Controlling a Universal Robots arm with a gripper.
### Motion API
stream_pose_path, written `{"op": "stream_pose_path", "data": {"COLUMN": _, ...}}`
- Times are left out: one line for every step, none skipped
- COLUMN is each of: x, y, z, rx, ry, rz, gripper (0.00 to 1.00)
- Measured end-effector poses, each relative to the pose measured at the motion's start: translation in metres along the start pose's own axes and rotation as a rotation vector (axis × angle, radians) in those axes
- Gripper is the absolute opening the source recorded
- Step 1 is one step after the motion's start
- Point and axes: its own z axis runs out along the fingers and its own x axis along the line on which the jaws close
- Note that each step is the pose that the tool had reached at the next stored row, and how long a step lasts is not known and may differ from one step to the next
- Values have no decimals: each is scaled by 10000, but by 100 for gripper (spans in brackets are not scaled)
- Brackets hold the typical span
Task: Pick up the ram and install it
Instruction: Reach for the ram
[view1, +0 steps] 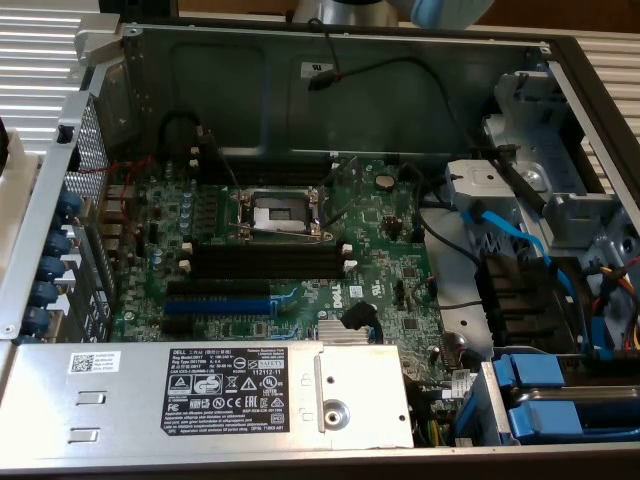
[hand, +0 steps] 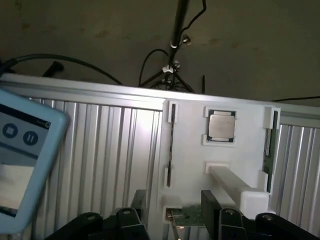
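Ram (hand: 184, 216), seated in the white holder (hand: 190, 165), lies beyond the tips of your gripper's (hand: 175, 204) wide-open fingers, which have not yet clamped it.

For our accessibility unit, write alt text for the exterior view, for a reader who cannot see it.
An open desktop computer case seen from above, its green motherboard exposed with a processor socket, empty black memory slots and a blue expansion slot. A labelled grey power supply lies along the bottom.
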Motion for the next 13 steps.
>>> {"op": "stream_pose_path", "data": {"x": -26, "y": 7, "z": 8, "rx": 5, "ry": -51, "rz": 5, "gripper": 56}}
{"op": "stream_pose_path", "data": {"x": -37, "y": 49, "z": 7, "rx": 16, "ry": -166, "rz": 19, "gripper": 56}}
{"op": "stream_pose_path", "data": {"x": -42, "y": 102, "z": 6, "rx": 32, "ry": -362, "rz": 37, "gripper": 56}}
{"op": "stream_pose_path", "data": {"x": -43, "y": 103, "z": 7, "rx": 44, "ry": -640, "rz": 84, "gripper": 56}}
{"op": "stream_pose_path", "data": {"x": -43, "y": 103, "z": 8, "rx": 19, "ry": -839, "rz": 154, "gripper": 56}}
{"op": "stream_pose_path", "data": {"x": -43, "y": 107, "z": 9, "rx": 2, "ry": -914, "rz": 259, "gripper": 56}}
{"op": "stream_pose_path", "data": {"x": -43, "y": 111, "z": 11, "rx": -31, "ry": -978, "rz": 361, "gripper": 56}}
{"op": "stream_pose_path", "data": {"x": -42, "y": 111, "z": 11, "rx": -185, "ry": -985, "rz": 509, "gripper": 56}}
{"op": "stream_pose_path", "data": {"x": -44, "y": 112, "z": 16, "rx": -407, "ry": -996, "rz": 637, "gripper": 56}}
{"op": "stream_pose_path", "data": {"x": -44, "y": 113, "z": 19, "rx": -604, "ry": -1010, "rz": 750, "gripper": 56}}
{"op": "stream_pose_path", "data": {"x": -44, "y": 113, "z": 22, "rx": -792, "ry": -1030, "rz": 824, "gripper": 56}}
{"op": "stream_pose_path", "data": {"x": -41, "y": 114, "z": 24, "rx": -938, "ry": -1038, "rz": 865, "gripper": 56}}
{"op": "stream_pose_path", "data": {"x": -38, "y": 113, "z": 25, "rx": -1019, "ry": -1041, "rz": 890, "gripper": 56}}
